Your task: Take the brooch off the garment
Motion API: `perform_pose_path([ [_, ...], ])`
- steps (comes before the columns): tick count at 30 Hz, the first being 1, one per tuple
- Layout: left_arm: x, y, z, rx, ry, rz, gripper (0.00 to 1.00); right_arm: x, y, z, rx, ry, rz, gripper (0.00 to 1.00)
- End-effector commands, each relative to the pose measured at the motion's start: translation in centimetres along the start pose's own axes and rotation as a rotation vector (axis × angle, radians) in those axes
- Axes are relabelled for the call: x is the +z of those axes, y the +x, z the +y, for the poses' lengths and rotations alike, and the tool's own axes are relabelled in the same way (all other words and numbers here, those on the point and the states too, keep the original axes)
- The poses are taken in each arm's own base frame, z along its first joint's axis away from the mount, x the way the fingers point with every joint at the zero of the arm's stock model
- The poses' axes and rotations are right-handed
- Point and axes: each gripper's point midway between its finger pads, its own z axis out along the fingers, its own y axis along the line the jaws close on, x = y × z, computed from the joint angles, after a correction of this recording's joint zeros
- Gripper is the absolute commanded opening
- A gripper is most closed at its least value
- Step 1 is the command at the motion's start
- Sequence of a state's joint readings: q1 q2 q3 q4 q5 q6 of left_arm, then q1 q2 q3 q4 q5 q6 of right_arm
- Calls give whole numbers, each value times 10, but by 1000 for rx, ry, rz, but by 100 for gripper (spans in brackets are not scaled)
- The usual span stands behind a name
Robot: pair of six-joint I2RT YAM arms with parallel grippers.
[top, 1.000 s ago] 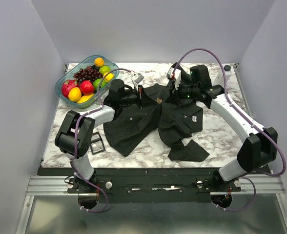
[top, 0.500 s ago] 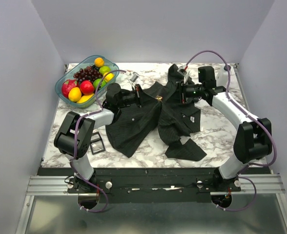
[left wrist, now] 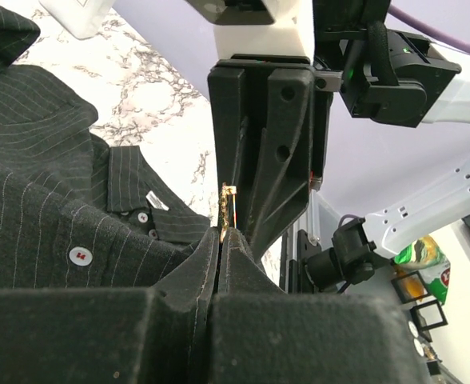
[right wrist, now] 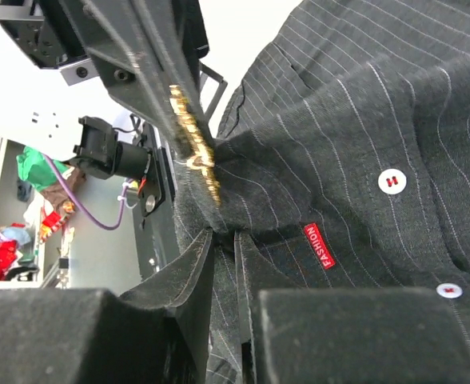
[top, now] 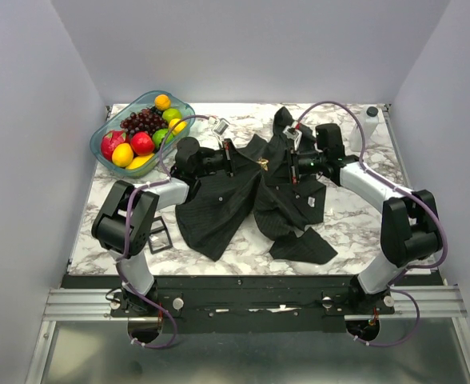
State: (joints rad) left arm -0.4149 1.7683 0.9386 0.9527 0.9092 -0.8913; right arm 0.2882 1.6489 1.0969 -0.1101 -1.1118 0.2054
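The garment, a black pinstriped shirt with white buttons, lies bunched at mid table. The gold brooch sits on a raised fold near its collar. My left gripper reaches in from the left; in the left wrist view it is shut with the brooch poking out at its tips. My right gripper comes from the right; in its own view it is slightly open at the garment just below the brooch. The two grippers stand tip to tip.
A clear bowl of fruit stands at the back left. A black buckle frame lies by the left arm. A white bottle stands at the back. The marble table has walls on three sides.
My right gripper has moved left and down onto the fold beside the brooch. The shirt's right side has drawn in toward the middle. My left gripper has stayed in place.
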Motion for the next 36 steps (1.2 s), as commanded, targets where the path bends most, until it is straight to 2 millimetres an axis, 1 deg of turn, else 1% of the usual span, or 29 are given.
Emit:
perform_pose_path([
  [1,5,-10,-10,53,48,-22,0,-14,-14,20,-43,-55,-22,29],
  [3,5,-10,-10,53,49,-21,0,-16,-21,27,-49,-78,-28,36],
  [4,5,-10,-10,52,52,-16,0,-17,-22,31,-39,-92,-27,36],
  [8,5,-8,-11,53,61,-5,0,-17,-31,35,2,-98,-42,37],
  [12,5,-6,-12,54,66,1,0,-15,-42,34,3,-106,-71,37],
  [16,6,-7,-13,55,71,3,0,-12,-47,32,47,-113,-82,37],
  [18,6,-6,-12,55,71,5,0,-12,-51,33,41,-122,-93,36],
  [22,6,-7,-14,60,76,4,0,-10,-53,27,82,-102,-108,31],
  [26,6,-7,-15,61,81,7,0,-7,-54,21,104,-84,-114,28],
  [29,6,-8,-15,59,78,3,0,-7,-55,17,88,-67,-120,25],
  [30,6,-9,-15,57,77,2,0,-7,-53,15,103,-53,-111,25],
  [32,6,-10,-14,47,69,-3,0,-8,-52,12,81,-37,-109,24],
  [33,6,-11,-14,46,67,-6,0,-11,-52,14,85,-30,-107,24],
  [35,6,-13,-14,39,67,-9,0,-15,-50,11,77,-6,-112,24],
  [36,6,-14,-14,37,66,-10,0,-21,-49,13,86,10,-115,25],
])
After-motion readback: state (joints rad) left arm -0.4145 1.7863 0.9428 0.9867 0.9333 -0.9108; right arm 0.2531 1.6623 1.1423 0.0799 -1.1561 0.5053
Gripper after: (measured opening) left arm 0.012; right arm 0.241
